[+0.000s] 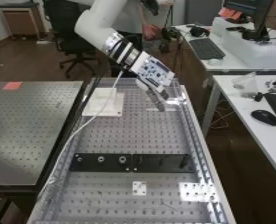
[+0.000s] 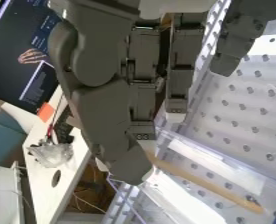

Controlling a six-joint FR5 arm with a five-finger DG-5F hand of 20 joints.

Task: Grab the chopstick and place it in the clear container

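- fingers (image 2: 142,107) closed on the chopstick (image 2: 208,182), pinched near one end
- should be centred over the clear container (image 2: 222,157), lowered slowly, then gently let go

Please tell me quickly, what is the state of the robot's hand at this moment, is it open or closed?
The hand: closed, holding the chopstick between its thumb and fingers.

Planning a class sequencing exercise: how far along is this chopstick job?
Looks done: grasping; the hand's thumb and fingers pinch the chopstick. In hand: the chopstick, its free end seen over the clear container. Left: probably lowering and releasing it there.
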